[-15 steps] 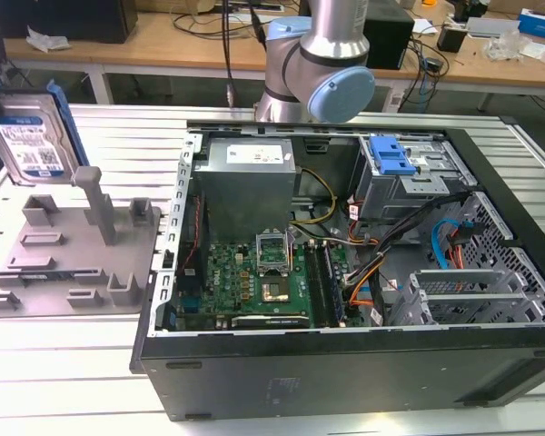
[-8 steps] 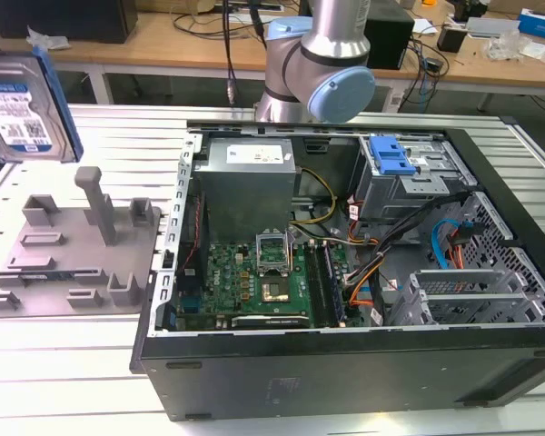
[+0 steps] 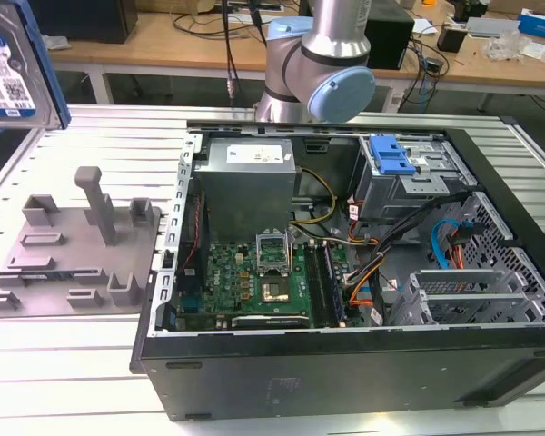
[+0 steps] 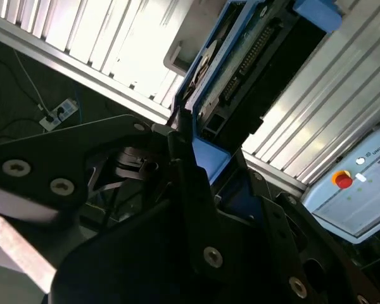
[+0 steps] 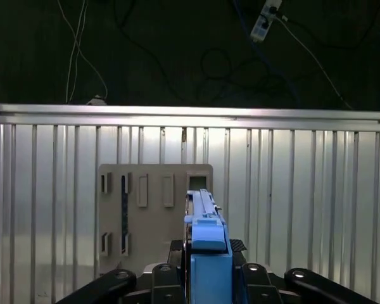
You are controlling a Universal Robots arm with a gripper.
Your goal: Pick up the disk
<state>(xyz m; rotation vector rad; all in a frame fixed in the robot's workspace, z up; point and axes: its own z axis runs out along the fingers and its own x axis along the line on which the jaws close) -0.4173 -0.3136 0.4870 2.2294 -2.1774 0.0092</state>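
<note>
exterior view footage is showing the disk [image 3: 14,68] hanging high above the grey fixture [image 3: 73,250], well clear of its posts, with its white-and-blue label facing the camera and a blue rail running down its edge. the fixture is lying flat on the ribbed metal table [image 3: 64,363], just beside the open computer case [image 3: 345,272], which is sitting on the side of the fixture toward the exterior view's right. the robot arm [image 3: 318,54] is rising behind the case, farther from the camera than the fixture. inside the case, a blue-latched drive cage [image 3: 391,159] is sitting well apart from the fixture, at the far side of the case from it, and the green motherboard [image 3: 254,282] is lying nearer the fixture. in the first wrist view, the gripper [image 5: 206,272] is clamping the disk [image 5: 206,234] edge-on between its black fingers [image 5: 168,278], and the fixture [image 5: 145,215] is lying flat on the table directly below, with the disk apart from it. in the second wrist view, the disk [image 4: 240,69] is standing out from the gripper [image 4: 196,183] with its connector edge and dark underside showing, the jaws closed against its blue rails. a pendant with a red button [image 4: 344,180] is resting beyond the table's edge.
</note>
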